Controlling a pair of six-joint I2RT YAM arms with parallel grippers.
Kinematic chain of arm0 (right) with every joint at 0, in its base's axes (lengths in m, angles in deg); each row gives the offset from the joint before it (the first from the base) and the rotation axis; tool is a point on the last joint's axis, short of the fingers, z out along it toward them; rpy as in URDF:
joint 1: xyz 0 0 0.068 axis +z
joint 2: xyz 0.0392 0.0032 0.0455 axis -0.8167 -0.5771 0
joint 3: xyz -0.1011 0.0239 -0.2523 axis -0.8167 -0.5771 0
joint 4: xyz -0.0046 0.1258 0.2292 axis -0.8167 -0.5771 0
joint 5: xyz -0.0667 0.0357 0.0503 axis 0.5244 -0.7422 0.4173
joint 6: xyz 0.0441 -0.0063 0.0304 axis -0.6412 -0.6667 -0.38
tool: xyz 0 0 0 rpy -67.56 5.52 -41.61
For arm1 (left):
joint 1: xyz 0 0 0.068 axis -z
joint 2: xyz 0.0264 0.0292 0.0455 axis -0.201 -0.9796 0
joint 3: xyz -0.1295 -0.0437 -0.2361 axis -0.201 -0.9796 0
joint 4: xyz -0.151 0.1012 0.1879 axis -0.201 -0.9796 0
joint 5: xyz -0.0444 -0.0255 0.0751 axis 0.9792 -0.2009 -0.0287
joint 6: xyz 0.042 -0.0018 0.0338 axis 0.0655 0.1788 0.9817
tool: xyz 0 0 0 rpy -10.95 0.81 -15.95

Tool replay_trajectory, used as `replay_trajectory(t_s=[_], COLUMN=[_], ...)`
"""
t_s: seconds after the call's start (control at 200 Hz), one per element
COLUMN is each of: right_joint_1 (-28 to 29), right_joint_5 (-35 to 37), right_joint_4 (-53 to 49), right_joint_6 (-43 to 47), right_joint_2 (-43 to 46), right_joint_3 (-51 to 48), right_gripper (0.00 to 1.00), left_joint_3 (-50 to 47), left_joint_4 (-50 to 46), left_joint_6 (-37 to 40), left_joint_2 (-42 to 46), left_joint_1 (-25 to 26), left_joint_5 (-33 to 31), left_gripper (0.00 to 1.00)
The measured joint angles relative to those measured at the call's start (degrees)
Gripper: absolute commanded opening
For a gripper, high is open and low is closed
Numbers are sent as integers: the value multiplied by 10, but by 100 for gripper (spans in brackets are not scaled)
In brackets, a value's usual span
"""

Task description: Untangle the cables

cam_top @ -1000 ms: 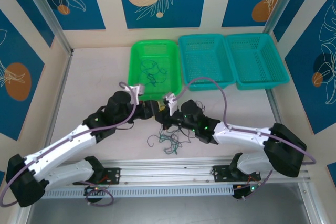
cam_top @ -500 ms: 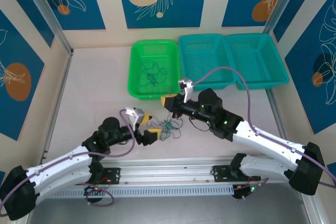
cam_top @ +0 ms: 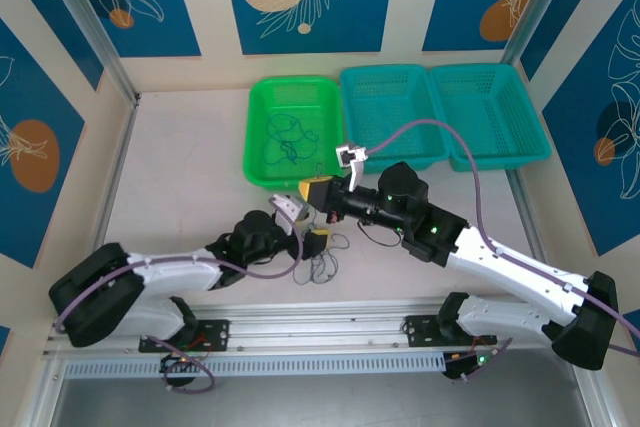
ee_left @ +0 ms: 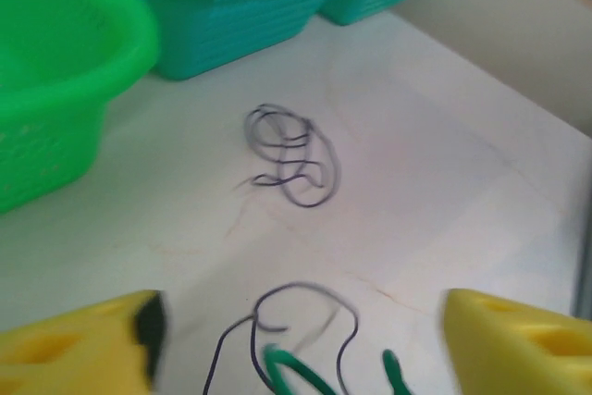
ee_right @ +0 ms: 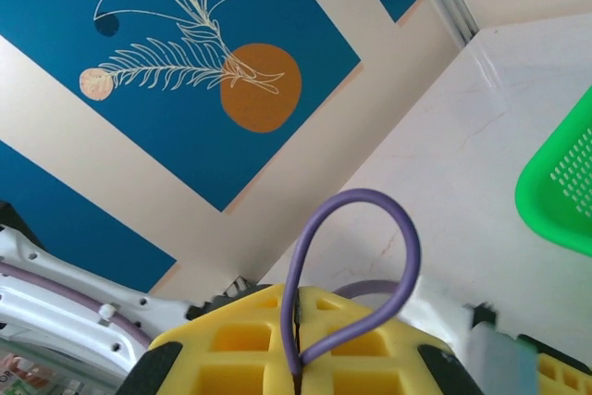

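Down low in the frame the left gripper [ee_left: 301, 344] hangs released, its fingers wide apart. Loose cables [ee_left: 294, 156] curl on the table [ee_left: 444, 182] at centre. At bottom centre the right gripper [ee_right: 298, 330] is clenched, apparently pinching a purple-blue cable loop [ee_right: 365, 195].

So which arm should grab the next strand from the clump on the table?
Left. The left pincer is open right over the thin dark and green curly wires on the white table. The right pincer is shut on a thin purplish wire loop, so it is busy.
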Motion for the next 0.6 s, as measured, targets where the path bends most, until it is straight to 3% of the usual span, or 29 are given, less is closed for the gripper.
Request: replay_trajectory(t_s=[0.095,0.235,0.47,0.6], right_joint_1=[-2,-30,-136,-196], right_joint_5=[1,9,14,-4], right_joint_4=[-17,-55,-114,-122], right_joint_6=[-10,-31,-77,-101], right_joint_2=[12,53,101,103], right_joint_3=[4,26,59,106], right_gripper=[0,0,0,0], left_joint_3=[4,6,-5,-8], left_joint_4=[-2,-50,-48,-62], left_joint_6=[-35,-104,-175,-189], left_joint_2=[-40,-74,-93,-93], left_joint_1=[2,2,3,3], left_joint_5=[-60,-151,-230,-259], left_gripper=[37,35,52,57])
